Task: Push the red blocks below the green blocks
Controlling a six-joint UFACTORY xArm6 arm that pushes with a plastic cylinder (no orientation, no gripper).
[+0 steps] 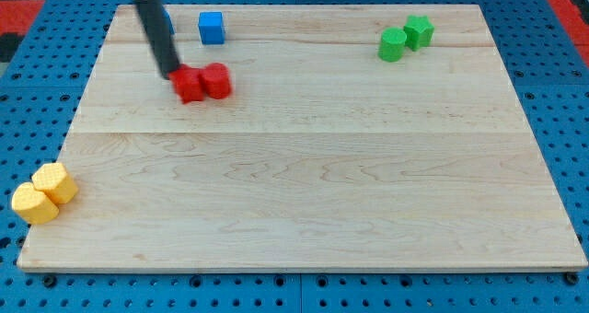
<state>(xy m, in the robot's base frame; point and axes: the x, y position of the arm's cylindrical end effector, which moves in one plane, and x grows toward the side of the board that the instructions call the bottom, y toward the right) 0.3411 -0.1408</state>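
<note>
Camera view, my tip [173, 75] touching red blocks [203, 83]

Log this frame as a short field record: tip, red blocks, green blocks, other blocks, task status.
tip: my tip touches the left red block's upper-left edge
red blocks: two, side by side, touching, upper left of board
green blocks: two, touching, upper right
other blocks: blue block at top; second blue partly hidden behind rod; two yellow blocks at lower left edge
status: reds not yet below greens
</note>
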